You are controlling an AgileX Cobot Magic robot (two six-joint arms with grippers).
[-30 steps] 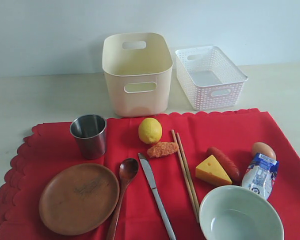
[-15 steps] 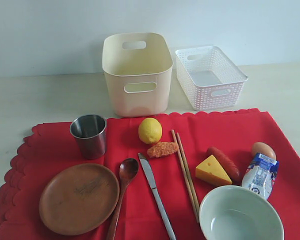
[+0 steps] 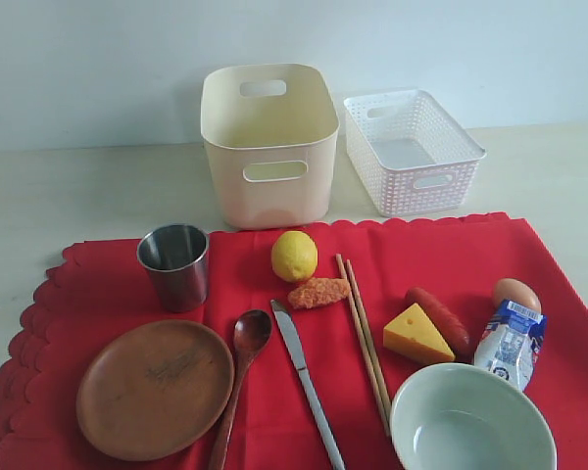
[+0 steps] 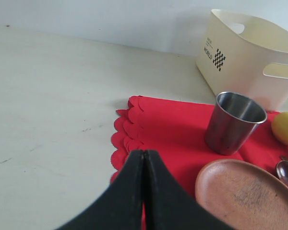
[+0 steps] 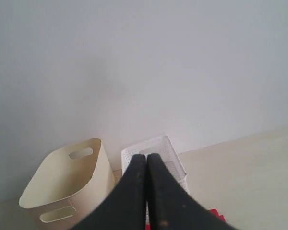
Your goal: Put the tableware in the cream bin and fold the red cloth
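Observation:
The red cloth (image 3: 108, 294) lies flat across the front of the table. On it stand a steel cup (image 3: 174, 264), a round wooden plate (image 3: 155, 388), a wooden spoon (image 3: 240, 367), a table knife (image 3: 306, 382), chopsticks (image 3: 364, 338) and a pale bowl (image 3: 470, 423). The cream bin (image 3: 269, 142) stands behind the cloth with nothing showing inside. Neither arm shows in the exterior view. My left gripper (image 4: 143, 152) is shut and empty, above the cloth's scalloped corner (image 4: 129, 139), near the cup (image 4: 234, 122) and plate (image 4: 245, 194). My right gripper (image 5: 147, 156) is shut and empty, facing the bin (image 5: 67, 184).
A white lattice basket (image 3: 412, 150) stands right of the bin. Food lies on the cloth: lemon (image 3: 294, 256), breaded piece (image 3: 318, 292), cheese (image 3: 416, 335), sausage (image 3: 439, 317), egg (image 3: 515, 293), milk carton (image 3: 510, 345). A pale wall rises behind the bins.

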